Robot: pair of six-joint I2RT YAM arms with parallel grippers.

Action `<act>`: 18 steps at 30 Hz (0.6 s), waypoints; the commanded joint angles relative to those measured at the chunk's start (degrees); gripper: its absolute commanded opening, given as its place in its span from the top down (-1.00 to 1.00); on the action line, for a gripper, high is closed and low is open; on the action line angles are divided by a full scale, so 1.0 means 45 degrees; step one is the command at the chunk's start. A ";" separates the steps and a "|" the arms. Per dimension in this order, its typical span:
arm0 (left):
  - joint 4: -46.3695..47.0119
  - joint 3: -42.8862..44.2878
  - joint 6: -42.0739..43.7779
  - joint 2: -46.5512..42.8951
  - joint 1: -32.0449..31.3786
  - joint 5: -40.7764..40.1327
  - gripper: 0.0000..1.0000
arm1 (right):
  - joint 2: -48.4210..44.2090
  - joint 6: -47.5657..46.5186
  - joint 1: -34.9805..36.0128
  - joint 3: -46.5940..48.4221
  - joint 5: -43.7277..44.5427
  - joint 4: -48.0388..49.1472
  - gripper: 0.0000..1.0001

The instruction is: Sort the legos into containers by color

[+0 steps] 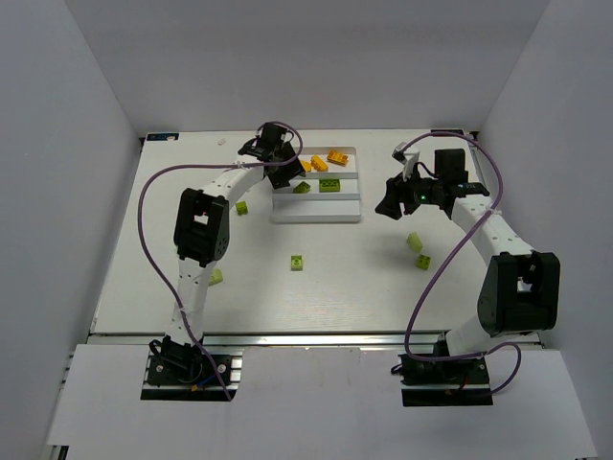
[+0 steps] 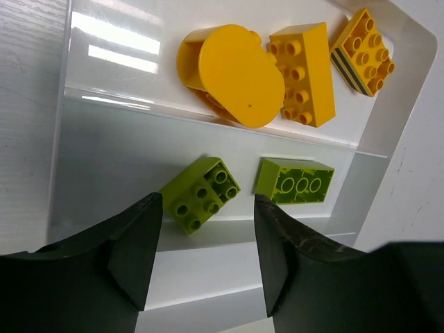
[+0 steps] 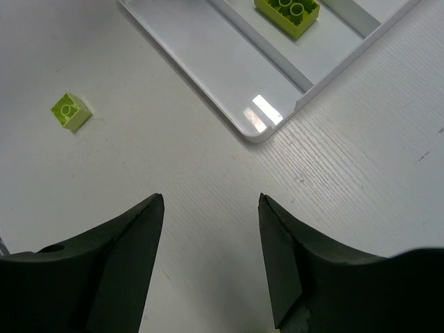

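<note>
left gripper [image 2: 205,208] open, empty, above tray [image 1: 316,218] middle compartment; lime brick [image 2: 201,194] lies free beneath. right gripper [image 3: 209,208] open, empty, over table [image 3: 347,180]. nearest loose lime [image 1: 414,241] just behind it, toward bases; right arm nearer.

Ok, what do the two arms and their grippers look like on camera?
The left arm and right arm match: white links, boxy black joint housings, black base plates. A purple cable loops loosely along each one. The left gripper and right gripper are black, with two broad, wedge-shaped matte fingers. A small green light glows near the right wrist.
</note>
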 commanded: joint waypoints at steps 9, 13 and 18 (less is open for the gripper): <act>-0.1722 -0.0204 0.0784 -0.4063 0.0240 -0.1149 0.40 | -0.0017 -0.0593 -0.0035 0.0368 0.0054 -0.0474 -0.25; -0.2815 -0.3035 0.0882 -0.5881 0.0473 -0.2405 0.57 | 0.0061 -0.0593 -0.0034 0.0348 0.0132 -0.0571 -0.24; -0.3714 -0.5656 0.0804 -0.7114 0.0474 -0.3905 -0.44 | 0.0237 -0.0554 0.0024 0.0368 0.0191 -0.0689 -0.25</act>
